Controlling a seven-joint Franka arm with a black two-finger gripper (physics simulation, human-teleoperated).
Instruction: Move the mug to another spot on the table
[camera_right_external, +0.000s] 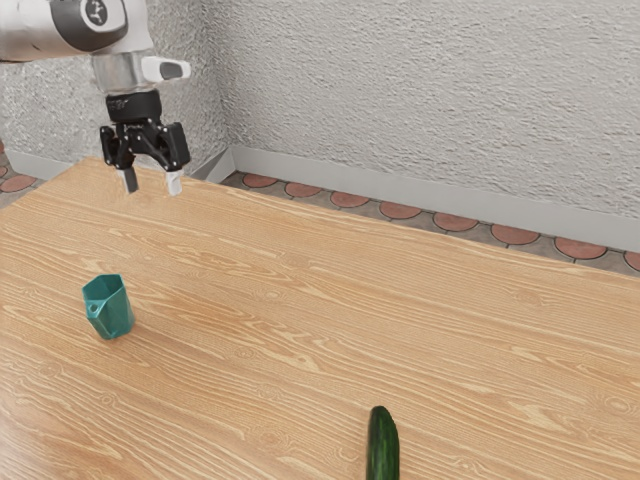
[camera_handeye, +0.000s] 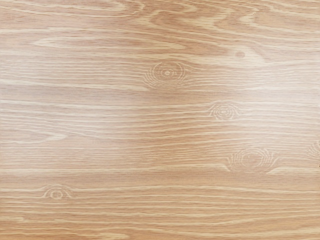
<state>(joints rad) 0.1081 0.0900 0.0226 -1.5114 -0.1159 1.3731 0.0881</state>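
A small teal mug (camera_right_external: 108, 306) stands upright on the wooden table (camera_right_external: 330, 330) toward the exterior view's left, its handle facing the front left. My gripper (camera_right_external: 150, 183) hangs high above the table's far left part, well behind and above the mug. Its two fingers are spread apart with nothing between them. The wrist view looks straight down on bare wood grain (camera_handeye: 160, 120).
A dark green cucumber (camera_right_external: 382, 446) lies near the table's front edge, right of centre. Behind the table runs a grey rough wall (camera_right_external: 430, 90) with a strip of floor tiles (camera_right_external: 450, 220) at its foot.
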